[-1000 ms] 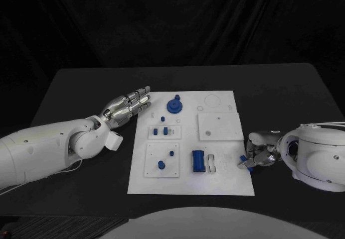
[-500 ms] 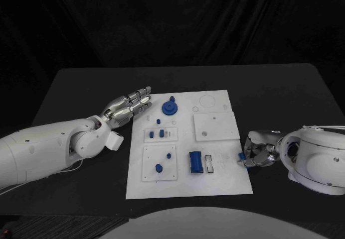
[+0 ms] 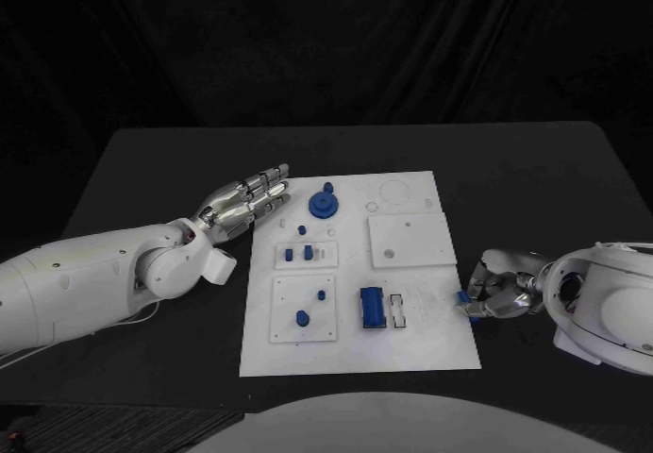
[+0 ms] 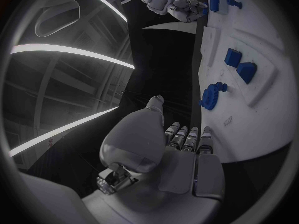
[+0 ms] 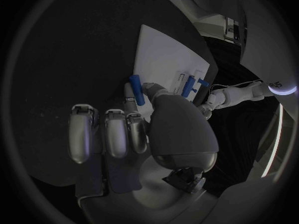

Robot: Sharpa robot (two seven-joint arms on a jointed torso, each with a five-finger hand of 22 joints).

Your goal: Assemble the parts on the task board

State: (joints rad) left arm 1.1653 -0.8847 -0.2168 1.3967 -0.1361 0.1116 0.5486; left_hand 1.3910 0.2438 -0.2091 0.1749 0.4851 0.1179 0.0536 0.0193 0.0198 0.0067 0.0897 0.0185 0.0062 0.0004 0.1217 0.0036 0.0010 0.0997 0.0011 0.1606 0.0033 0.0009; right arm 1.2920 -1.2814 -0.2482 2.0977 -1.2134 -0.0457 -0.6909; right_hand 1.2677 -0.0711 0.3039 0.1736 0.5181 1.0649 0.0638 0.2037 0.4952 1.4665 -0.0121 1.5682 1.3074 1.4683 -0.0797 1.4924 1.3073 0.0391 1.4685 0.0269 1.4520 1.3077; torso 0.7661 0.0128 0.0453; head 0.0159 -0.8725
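Note:
The white task board (image 3: 357,347) lies mid-table. On it are a blue gear (image 3: 324,204), two small blue pieces (image 3: 299,253) in a raised plate, two blue pegs (image 3: 302,317) in a nearer plate, and a blue block (image 3: 370,307) beside a white slot. Just off the board's right edge, my right hand (image 3: 498,293) pinches a small blue peg (image 3: 465,300); the right wrist view shows the peg (image 5: 136,89) between thumb and a finger. My left hand (image 3: 246,202) lies open and flat at the board's far left edge, holding nothing; the gear (image 4: 211,95) sits beyond its fingers.
A square white plate (image 3: 411,238) with a small hole and a faint ring outline (image 3: 396,192) take up the board's far right part. Black table (image 3: 544,179) surrounds the board on all sides.
My right hand, still pinching the blue peg, has drawn slightly to the right, away from the board's edge. The left hand has not moved.

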